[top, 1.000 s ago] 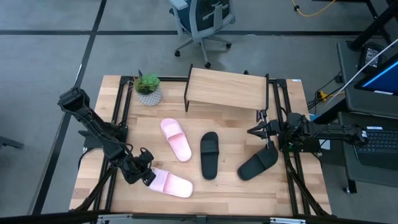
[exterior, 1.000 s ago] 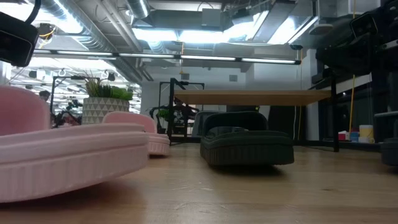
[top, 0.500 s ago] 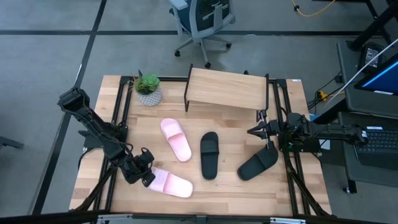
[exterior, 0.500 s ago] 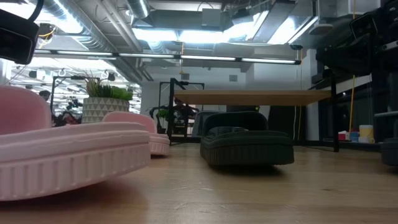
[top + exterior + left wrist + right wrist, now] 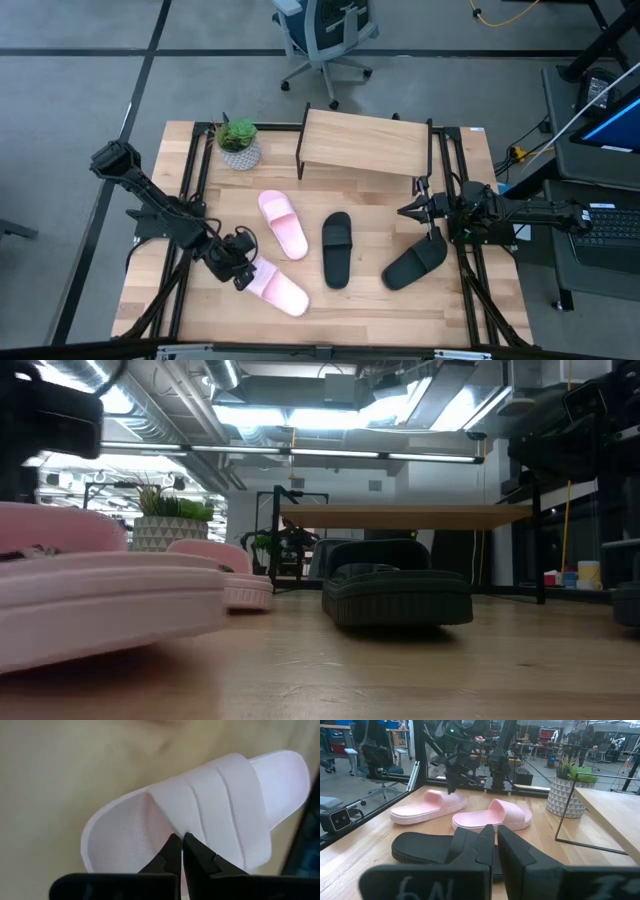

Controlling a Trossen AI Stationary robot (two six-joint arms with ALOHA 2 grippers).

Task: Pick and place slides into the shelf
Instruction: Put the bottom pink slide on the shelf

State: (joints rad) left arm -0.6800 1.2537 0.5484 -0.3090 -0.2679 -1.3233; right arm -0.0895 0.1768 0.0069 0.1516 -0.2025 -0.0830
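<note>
Since a second ago my left gripper [image 5: 243,277] swung the pink slide [image 5: 277,289] toward 1 o'clock, fingers pinching its strap edge. Looks light and floppy foam, so the strap's my handle. Right gripper [image 5: 418,211] idles pressed together at 3 o'clock.

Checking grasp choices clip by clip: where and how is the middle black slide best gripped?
I'd take the black slide by its wide strap, coming straight down from above. It lies flat, sole down, lengthwise toward the shelf, so the raised strap is the one edge fingers can close on. The right gripper is nearer; the left gripper is pinching a pink slide.
</note>
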